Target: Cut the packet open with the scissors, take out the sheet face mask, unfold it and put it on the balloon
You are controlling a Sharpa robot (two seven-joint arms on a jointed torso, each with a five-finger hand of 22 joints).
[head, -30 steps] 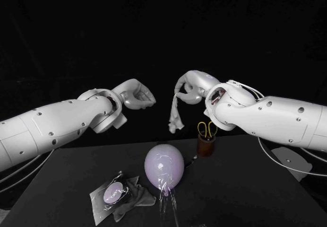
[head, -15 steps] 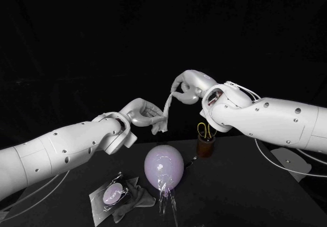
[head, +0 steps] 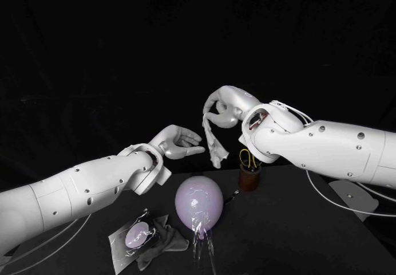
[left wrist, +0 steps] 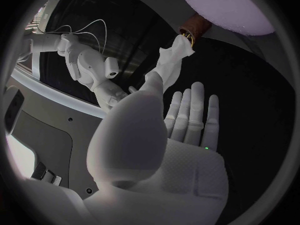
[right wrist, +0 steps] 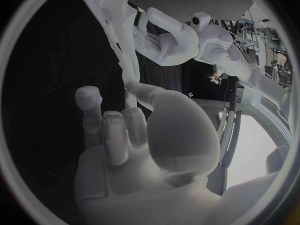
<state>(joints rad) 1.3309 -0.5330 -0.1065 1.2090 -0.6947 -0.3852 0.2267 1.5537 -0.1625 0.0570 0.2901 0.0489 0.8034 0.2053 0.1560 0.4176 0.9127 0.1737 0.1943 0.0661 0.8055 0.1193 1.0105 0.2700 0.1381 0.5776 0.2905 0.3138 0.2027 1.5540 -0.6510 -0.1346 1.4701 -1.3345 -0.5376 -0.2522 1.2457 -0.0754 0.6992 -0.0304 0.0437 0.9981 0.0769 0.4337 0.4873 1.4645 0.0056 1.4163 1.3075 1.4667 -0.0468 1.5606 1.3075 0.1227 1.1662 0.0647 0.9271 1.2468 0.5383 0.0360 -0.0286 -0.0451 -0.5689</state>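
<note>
The right hand (head: 221, 109), high above the black table's (head: 313, 240) far edge, pinches the top of the sheet face mask (head: 213, 143), which hangs as a narrow folded strip. The left hand (head: 175, 144), fingers spread and holding nothing, hovers just beside the strip's lower end, well above the balloon (head: 198, 200) lying mid-table. The packet (head: 136, 235) lies near the front-left edge.

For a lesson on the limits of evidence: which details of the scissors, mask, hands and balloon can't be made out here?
Scissors blades: head view, sunk in the holder.
Where the right hand pinches the mask: right wrist view, the hand itself covers it.
Whether the left hand touches the mask: left wrist view, they overlap.
Balloon: left wrist view, cut by the rim.
</note>
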